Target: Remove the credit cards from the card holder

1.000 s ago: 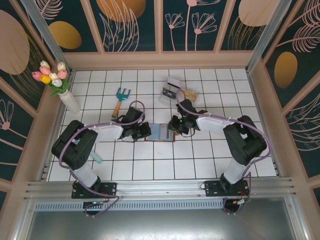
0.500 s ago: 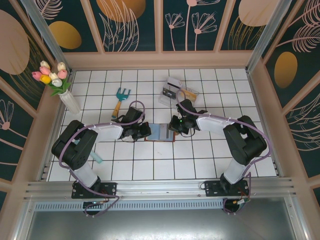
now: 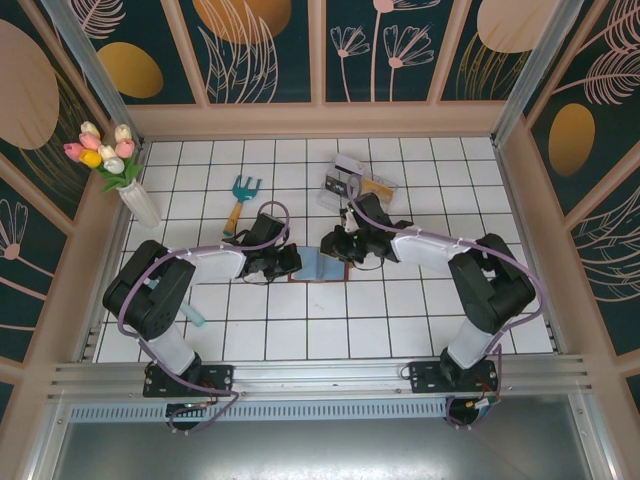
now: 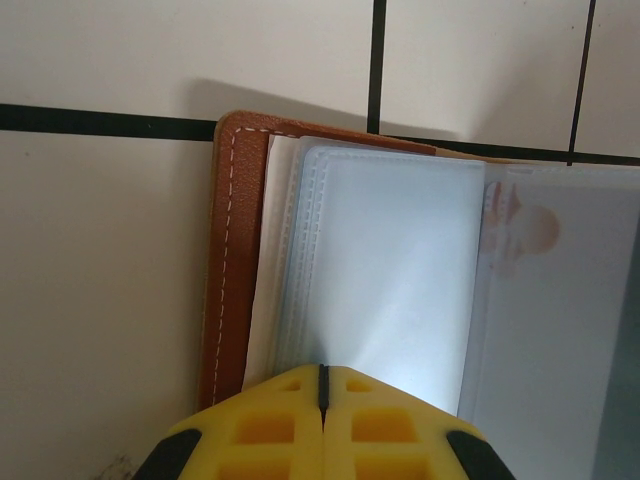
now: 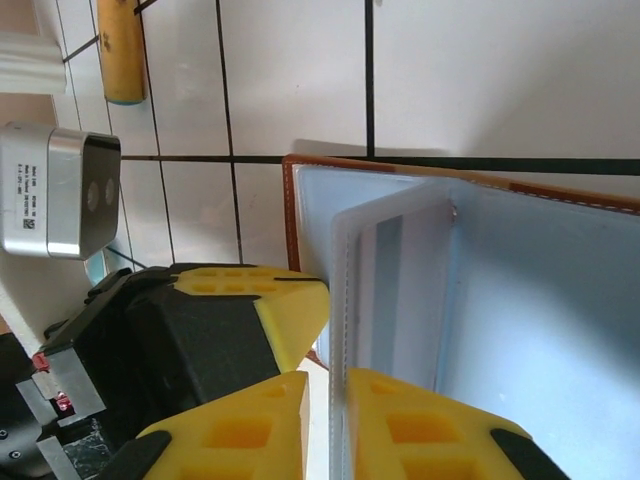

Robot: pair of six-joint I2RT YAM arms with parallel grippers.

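Shifting left, the right tool (image 5: 322,385) now straddles a sleeve of the card holder (image 5: 540,300).

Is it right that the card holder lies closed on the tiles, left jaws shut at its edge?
No. The card holder lies open, clear sleeves spread, as the left wrist view shows; the left jaws are shut at its edge.

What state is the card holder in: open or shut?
Open. The card holder lies spread on the tiles, its clear sleeves exposed.

Left to right: my left pincer (image 3: 292,262), the card holder (image 3: 316,267), my right pincer (image 3: 333,246); fork (image 3: 241,199) and box (image 3: 356,183) lie behind.
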